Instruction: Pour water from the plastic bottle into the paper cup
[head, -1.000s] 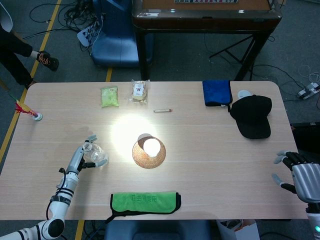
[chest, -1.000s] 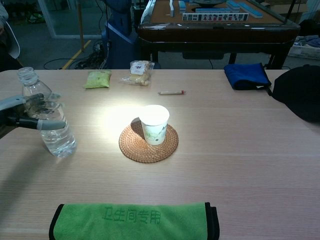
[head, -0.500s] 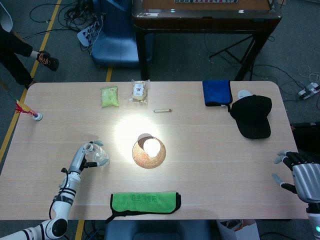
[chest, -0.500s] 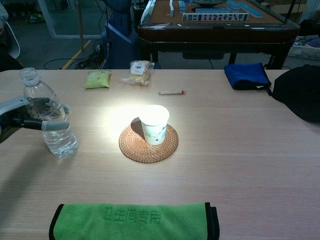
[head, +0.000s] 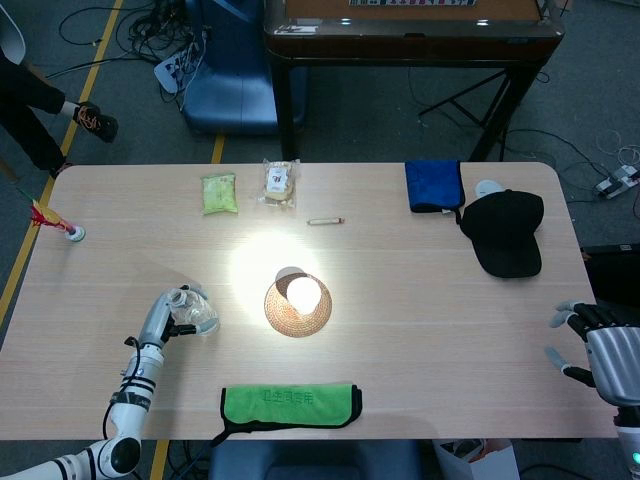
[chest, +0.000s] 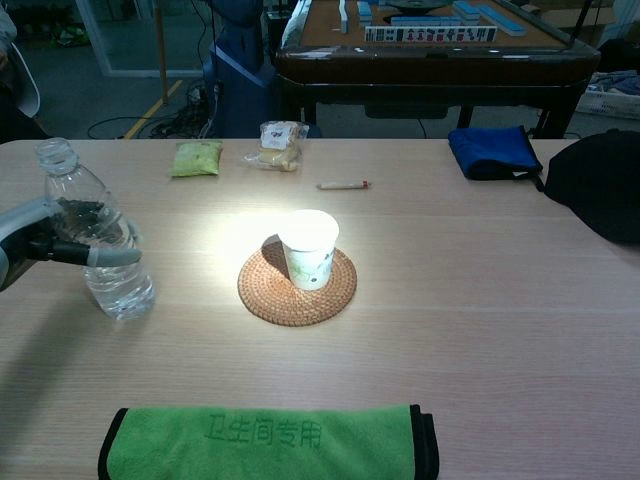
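Note:
The clear plastic bottle (head: 196, 314) (chest: 118, 290) stands upright on the table at the left, uncapped and partly filled with water. My left hand (head: 163, 318) (chest: 42, 236) grips its middle, thumb across the front and fingers wrapped behind. The white paper cup (head: 303, 292) (chest: 308, 246) sits upright on a round woven coaster (head: 298, 320) (chest: 297, 302) in the bright spot at the table's centre, to the right of the bottle. My right hand (head: 598, 353) hovers at the table's near right corner, fingers spread and empty; the chest view does not show it.
A green towel (head: 290, 403) (chest: 265, 440) lies along the near edge. At the right are a black cap (head: 505, 232) (chest: 600, 180) and a blue cloth (head: 434, 185) (chest: 492, 152). Two snack packets (head: 218, 192) (chest: 196, 158) and a small stick (head: 325, 220) (chest: 343, 185) lie at the back.
My left hand has closed tighter round the bottle, and bottle and hand have shifted a little. The cup and the right hand have stayed put.

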